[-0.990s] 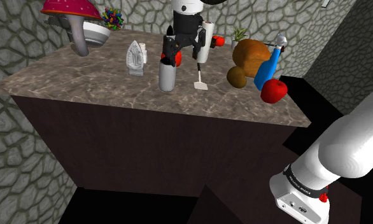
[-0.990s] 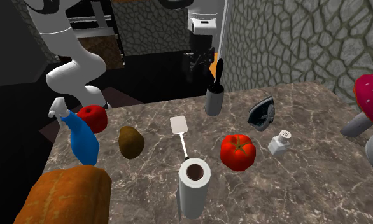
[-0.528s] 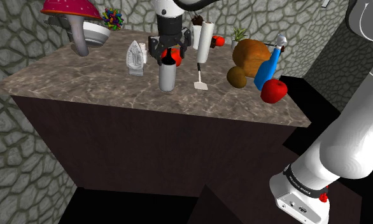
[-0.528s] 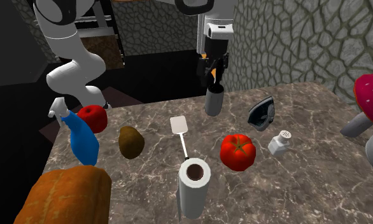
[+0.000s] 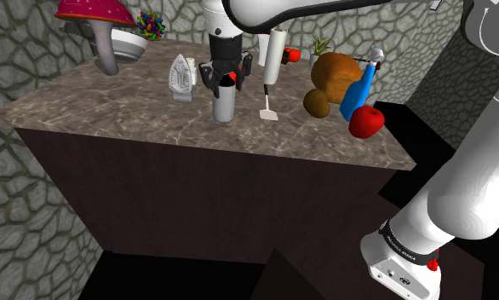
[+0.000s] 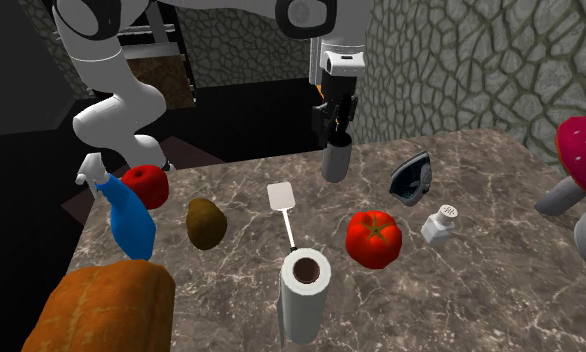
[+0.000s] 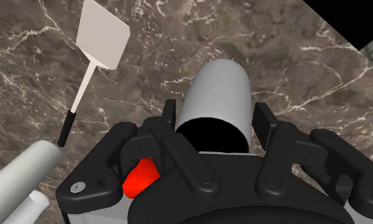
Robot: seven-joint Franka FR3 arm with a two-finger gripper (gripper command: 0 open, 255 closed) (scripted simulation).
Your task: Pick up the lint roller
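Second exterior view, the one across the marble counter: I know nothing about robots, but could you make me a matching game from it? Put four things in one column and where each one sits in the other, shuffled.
Things:
1. grey cylindrical lint roller
2. white paper towel roll
3. blue spray bottle
4. white flat spatula

Places:
A. lies flat on the marble counter
B. stands upright right under the black gripper
C. sits beside the red apple
D. stands nearest the camera, its hollow core showing

Pairs: 1-B, 2-D, 3-C, 4-A.
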